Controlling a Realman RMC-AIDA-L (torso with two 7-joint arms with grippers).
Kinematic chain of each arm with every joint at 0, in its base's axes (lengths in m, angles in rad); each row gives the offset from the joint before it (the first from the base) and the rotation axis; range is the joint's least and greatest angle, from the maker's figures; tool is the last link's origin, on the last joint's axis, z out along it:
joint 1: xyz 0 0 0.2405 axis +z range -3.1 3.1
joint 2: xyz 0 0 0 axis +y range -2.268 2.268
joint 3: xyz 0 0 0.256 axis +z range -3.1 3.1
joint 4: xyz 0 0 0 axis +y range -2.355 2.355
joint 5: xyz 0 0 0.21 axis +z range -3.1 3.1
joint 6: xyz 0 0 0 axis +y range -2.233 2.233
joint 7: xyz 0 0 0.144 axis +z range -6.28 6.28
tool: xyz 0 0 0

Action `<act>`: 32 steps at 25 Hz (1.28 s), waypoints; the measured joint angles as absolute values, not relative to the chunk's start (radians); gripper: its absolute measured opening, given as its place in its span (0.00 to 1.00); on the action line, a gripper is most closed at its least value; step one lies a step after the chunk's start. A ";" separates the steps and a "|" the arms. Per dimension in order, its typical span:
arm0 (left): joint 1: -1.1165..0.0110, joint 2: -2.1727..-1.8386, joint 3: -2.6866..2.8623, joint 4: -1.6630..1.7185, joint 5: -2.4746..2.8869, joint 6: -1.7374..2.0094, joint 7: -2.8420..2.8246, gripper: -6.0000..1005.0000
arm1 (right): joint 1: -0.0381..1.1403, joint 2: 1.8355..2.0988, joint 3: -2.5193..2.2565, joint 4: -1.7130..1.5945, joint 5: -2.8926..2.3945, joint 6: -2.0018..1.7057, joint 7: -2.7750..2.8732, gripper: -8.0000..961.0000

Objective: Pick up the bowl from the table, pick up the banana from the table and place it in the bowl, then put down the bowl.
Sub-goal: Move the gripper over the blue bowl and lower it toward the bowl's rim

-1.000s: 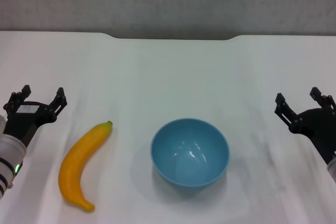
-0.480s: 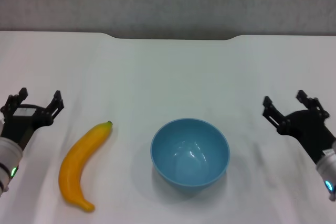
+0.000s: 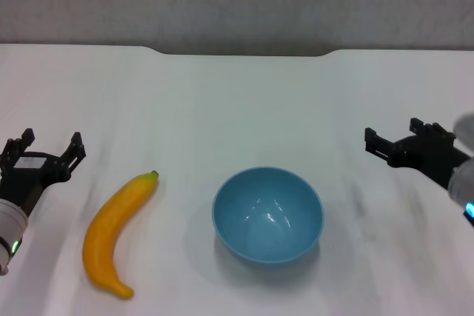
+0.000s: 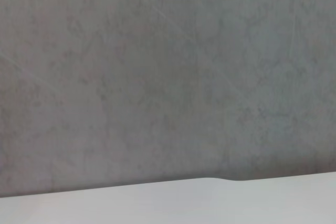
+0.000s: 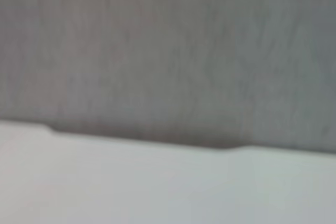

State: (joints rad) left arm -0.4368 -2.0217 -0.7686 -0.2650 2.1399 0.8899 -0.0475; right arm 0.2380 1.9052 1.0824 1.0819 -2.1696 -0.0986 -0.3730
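A light-blue bowl (image 3: pixel 268 214) stands upright and empty on the white table (image 3: pixel 237 109), near the front middle. A yellow-orange banana (image 3: pixel 115 232) with a dark-green stem tip lies to its left. My left gripper (image 3: pixel 43 146) is open, at the far left, apart from the banana. My right gripper (image 3: pixel 396 132) is open, at the far right, turned toward the bowl and apart from it. Both wrist views show only the table's far edge (image 4: pixel 210 198) (image 5: pixel 157 182) and the grey wall.
The table's far edge has a shallow notch (image 3: pixel 244 53). A grey wall (image 3: pixel 237 1) rises behind it. Bare tabletop lies between the bowl and the far edge.
My right gripper has moved left toward the bowl and turned more sideways. My left gripper has slid slightly left and down. The bowl and banana have not moved.
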 joint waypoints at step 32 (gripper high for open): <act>-0.468 -2.027 -0.758 -0.272 2.140 0.877 -0.047 0.86 | 0.704 2.014 1.721 0.946 -2.345 1.052 -0.491 0.93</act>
